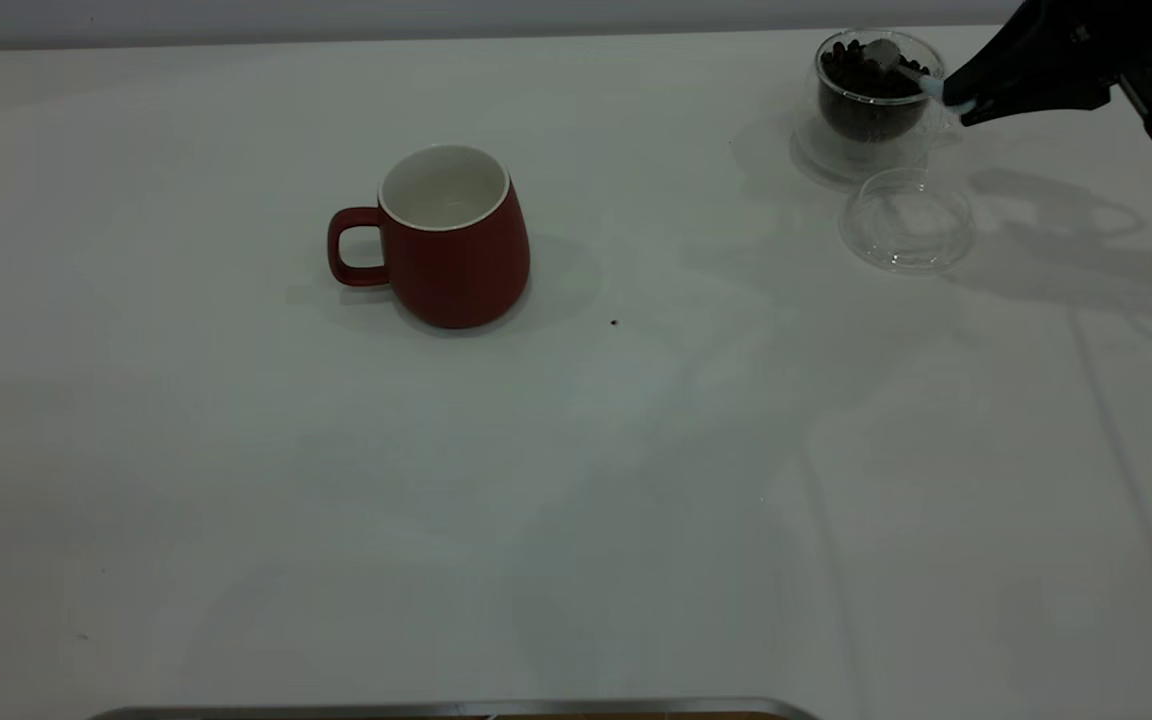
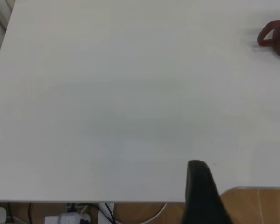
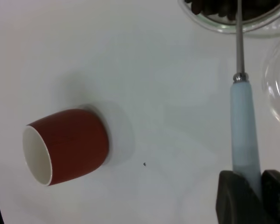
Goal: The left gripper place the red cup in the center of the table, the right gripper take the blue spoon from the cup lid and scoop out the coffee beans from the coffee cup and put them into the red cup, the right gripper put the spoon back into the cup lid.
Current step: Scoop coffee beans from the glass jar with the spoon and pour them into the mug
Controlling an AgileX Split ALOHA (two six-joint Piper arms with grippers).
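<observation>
Scooping is underway: the right gripper pinches the blue spoon in the coffee cup; the red cup, at ten o'clock from centre, awaits beans; left gripper idle, cannot tell its state.

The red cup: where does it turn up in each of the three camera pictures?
Exterior view: the red cup stands upright left of centre on the table, handle to the picture's left.
Left wrist view: only its handle and a sliver of its body show at the picture's edge.
Right wrist view: it appears whole, white inside visible.
Shared landmark: the tiny dark speck near the cup, also in the right wrist view.
</observation>
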